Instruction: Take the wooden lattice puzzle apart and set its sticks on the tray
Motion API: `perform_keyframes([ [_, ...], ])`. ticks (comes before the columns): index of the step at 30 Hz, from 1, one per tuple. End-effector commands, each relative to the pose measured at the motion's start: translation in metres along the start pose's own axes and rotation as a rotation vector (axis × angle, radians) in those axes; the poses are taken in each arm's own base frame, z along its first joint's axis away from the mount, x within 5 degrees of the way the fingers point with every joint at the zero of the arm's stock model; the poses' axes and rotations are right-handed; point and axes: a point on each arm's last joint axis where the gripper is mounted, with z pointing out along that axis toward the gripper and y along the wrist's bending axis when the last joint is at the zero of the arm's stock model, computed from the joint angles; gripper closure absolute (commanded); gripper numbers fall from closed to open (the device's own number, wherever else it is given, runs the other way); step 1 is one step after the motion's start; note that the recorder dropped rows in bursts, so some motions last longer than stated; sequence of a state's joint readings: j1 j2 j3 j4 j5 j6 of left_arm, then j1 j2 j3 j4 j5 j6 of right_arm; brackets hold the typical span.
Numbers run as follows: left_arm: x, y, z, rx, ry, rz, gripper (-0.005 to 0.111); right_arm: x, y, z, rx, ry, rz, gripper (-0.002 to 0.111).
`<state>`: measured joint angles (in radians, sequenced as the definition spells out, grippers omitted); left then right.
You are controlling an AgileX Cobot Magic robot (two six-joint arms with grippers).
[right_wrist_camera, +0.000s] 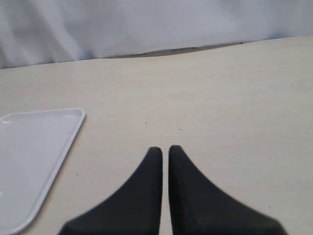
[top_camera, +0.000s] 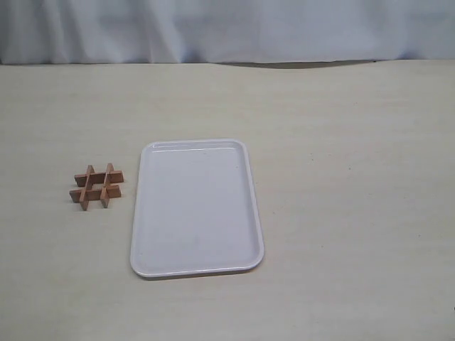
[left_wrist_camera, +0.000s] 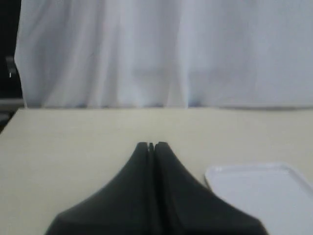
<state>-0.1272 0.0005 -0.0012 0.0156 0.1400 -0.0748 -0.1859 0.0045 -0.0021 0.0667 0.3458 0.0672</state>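
The wooden lattice puzzle (top_camera: 97, 187) lies on the table (top_camera: 341, 213) just beside the left long edge of the tray (top_camera: 195, 213), not touching it and fully assembled. Its four sticks (top_camera: 94, 192) cross in a hash shape. The tray holds nothing.

Neither arm shows in the exterior view. In the left wrist view the left gripper (left_wrist_camera: 150, 145) hangs above bare table with its fingers pressed together, holding nothing; a corner of the tray shows, but not the puzzle. The right gripper (right_wrist_camera: 165, 149) has its fingers almost together, with only a thin slit between them and nothing held.

The puzzle looks light and rigid, so it will probably slide or lift whole if only one stick is pulled. Its notched joints likely hold by friction alone. A sensible grip is on a protruding stick end, where the fingers can close across the flat faces. The other gripper would pin a crossing stick down. The smooth wood may slip, so the grasp should sit well onto the end, clear of the notches.
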Motion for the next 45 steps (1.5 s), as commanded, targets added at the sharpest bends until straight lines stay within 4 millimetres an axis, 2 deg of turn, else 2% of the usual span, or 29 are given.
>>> perform_keyframes([
  [1, -0.025, -0.002, -0.004, 0.022, -0.282, 0.002, 0.107, 0.000, 0.000, 0.000, -0.002, -0.003, -0.005, 0.104],
  [5, -0.049, -0.004, -0.015, 0.046, -0.572, -0.010, 0.107, 0.000, 0.000, 0.000, -0.002, -0.003, -0.005, 0.104],
  [7, -0.058, -0.004, -0.021, 0.089, -0.690, -0.102, 0.107, 0.000, 0.000, 0.000, -0.002, -0.003, -0.005, 0.104],
  [8, -0.063, -0.005, -0.026, 0.145, -0.757, -0.217, 0.107, 0.000, 0.000, 0.000, -0.002, -0.003, -0.005, 0.104],
  [11, -0.065, -0.006, -0.028, 0.241, -0.780, -0.391, 0.107, 0.000, 0.000, 0.000, -0.002, -0.003, -0.005, 0.104],
  [13, -0.068, -0.007, -0.028, 0.242, -0.751, -0.403, 0.107, 0.000, 0.000, 0.000, -0.002, -0.003, -0.005, 0.104],
  [15, -0.093, -0.007, -0.029, 0.199, -0.673, -0.374, 0.107, 0.000, 0.000, 0.000, -0.002, -0.003, -0.005, 0.104],
  [17, -0.114, -0.009, -0.018, 0.142, -0.577, -0.286, 0.107, 0.000, 0.000, 0.000, -0.002, -0.003, -0.005, 0.104],
  [20, -0.132, -0.009, 0.025, 0.056, -0.289, -0.193, 0.107, 0.000, 0.000, 0.000, -0.002, -0.003, -0.005, 0.104],
  [21, -0.131, -0.008, 0.049, 0.028, -0.144, -0.172, 0.107, 0.000, 0.000, 0.000, -0.002, -0.003, -0.005, 0.104],
  [23, -0.124, -0.008, 0.077, -0.003, 0.036, -0.166, 0.107, 0.000, 0.000, 0.000, -0.002, -0.003, -0.005, 0.104],
  [27, -0.096, -0.007, 0.137, -0.055, 0.493, -0.101, 0.107, 0.000, 0.000, 0.000, -0.002, -0.003, -0.005, 0.104],
  [32, -0.060, -0.030, 0.182, 0.029, 0.947, 0.071, 0.107, 0.000, 0.000, 0.000, -0.002, -0.003, -0.005, 0.104],
  [37, -0.004, -0.068, 0.195, 0.137, 1.272, 0.273, 0.107, 0.000, 0.000, 0.000, -0.002, -0.003, -0.005, 0.104],
  [40, 0.022, -0.076, 0.201, 0.129, 1.372, 0.319, 0.107, 0.000, 0.000, 0.000, -0.002, -0.003, -0.005, 0.104],
  [45, 0.044, -0.079, 0.209, 0.130, 1.409, 0.300, 0.107, 0.000, 0.000, 0.000, -0.002, -0.003, -0.005, 0.104],
])
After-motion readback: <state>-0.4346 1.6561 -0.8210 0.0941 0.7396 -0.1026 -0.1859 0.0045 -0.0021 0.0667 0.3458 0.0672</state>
